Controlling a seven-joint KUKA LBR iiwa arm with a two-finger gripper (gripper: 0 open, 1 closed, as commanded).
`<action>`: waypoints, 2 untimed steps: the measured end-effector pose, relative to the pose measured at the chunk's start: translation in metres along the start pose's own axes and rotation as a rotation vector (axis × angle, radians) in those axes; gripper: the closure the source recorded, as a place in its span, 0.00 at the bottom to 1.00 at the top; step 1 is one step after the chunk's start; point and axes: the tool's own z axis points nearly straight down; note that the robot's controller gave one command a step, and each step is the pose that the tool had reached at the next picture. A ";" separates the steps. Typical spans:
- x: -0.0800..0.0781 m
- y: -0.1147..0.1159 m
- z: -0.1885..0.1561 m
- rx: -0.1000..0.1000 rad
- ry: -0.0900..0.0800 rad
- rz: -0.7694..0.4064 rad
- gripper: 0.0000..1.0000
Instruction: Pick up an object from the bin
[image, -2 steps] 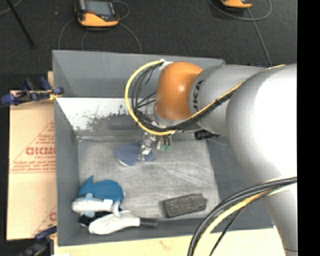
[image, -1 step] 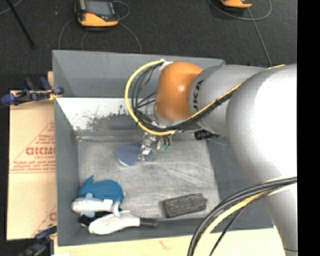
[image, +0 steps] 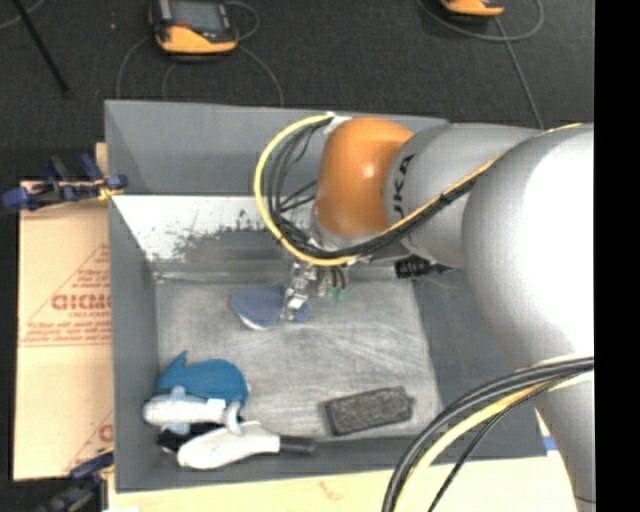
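The arm's fingers (image: 297, 298) hang low over the floor of the grey metal bin (image: 135, 300), near its far wall, right at the edge of a pale blue, flat, rounded piece (image: 256, 308) that lies there. I cannot tell how far apart they stand or whether they grip it. Well apart, by the near wall, lie a dark grey oblong spongy block (image: 367, 410) and a small heap: a bright blue rounded lump (image: 205, 379) and white plastic pieces (image: 226, 447).
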 end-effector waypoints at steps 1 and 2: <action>-0.008 -0.005 -0.002 0.000 -0.003 0.001 1.00; -0.002 0.010 -0.047 0.002 0.009 -0.004 1.00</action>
